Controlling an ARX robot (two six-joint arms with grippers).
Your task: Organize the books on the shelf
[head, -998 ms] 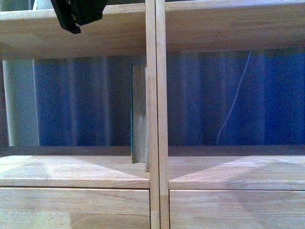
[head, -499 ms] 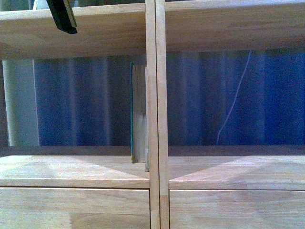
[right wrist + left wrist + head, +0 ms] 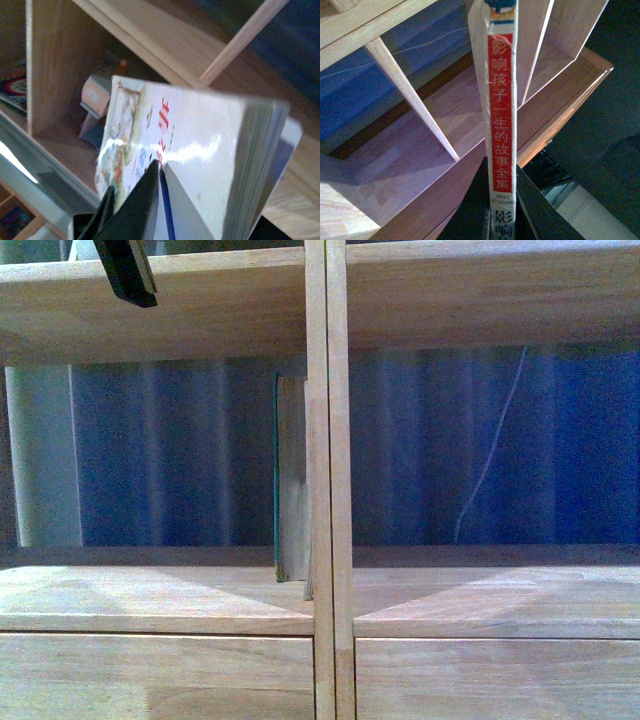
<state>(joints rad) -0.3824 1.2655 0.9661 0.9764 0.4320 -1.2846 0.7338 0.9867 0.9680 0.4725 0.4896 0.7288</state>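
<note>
While the teal book [image 3: 290, 480] stands upright in the shelf [image 3: 480, 300], in the left compartment and touching the double central upright [image 3: 327, 420], I list: my left pincer [image 3: 502, 202], clamped on a red-spined book [image 3: 502, 115], spine towards the wrist camera, before open compartments; my right pincer [image 3: 165, 190], closed on a pale paperback [image 3: 200, 125], illustrated cover showing, tilted, near the shelf boards.

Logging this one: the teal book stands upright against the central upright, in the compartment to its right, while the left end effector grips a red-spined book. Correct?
No. The front view shows the teal book left of the central upright, not right. Otherwise correct: it stands upright against it, and the left end effector grips the red-spined book.
</note>
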